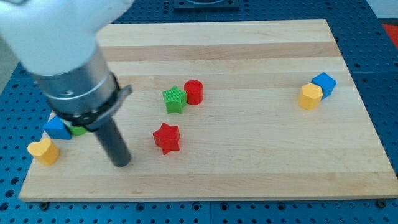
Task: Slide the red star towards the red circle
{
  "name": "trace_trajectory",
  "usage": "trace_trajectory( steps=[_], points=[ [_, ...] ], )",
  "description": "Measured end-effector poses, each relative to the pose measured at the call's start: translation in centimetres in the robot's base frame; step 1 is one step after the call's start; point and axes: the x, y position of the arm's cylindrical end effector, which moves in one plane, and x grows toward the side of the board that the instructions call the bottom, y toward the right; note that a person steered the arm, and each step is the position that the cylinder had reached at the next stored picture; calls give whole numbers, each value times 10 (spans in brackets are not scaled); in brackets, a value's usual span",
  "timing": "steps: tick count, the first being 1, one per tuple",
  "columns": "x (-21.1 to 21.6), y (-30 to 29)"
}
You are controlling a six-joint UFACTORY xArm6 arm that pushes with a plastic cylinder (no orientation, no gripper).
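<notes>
The red star (166,137) lies on the wooden board (249,143), left of centre. The red circle (194,91) stands above and to the right of it, touching the green star (175,99) on its left. My tip (120,162) rests on the board to the left of the red star and slightly below it, with a gap between them. The arm's body hangs over the view's top left and hides part of the board there.
A yellow heart (43,150) sits at the board's left edge, with a blue block (57,128) and a partly hidden green block (78,130) above it. A yellow block (310,96) and a blue block (324,83) touch each other at the right.
</notes>
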Motion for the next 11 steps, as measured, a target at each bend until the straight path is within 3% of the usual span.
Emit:
trace_trajectory(
  steps=[2, 3, 4, 5, 6, 8, 10, 11],
  points=[
    [-61, 66],
    [-64, 67],
    [-32, 19],
    [-8, 9],
    [-4, 37],
    [-44, 78],
    [-91, 81],
    [-86, 81]
  ],
)
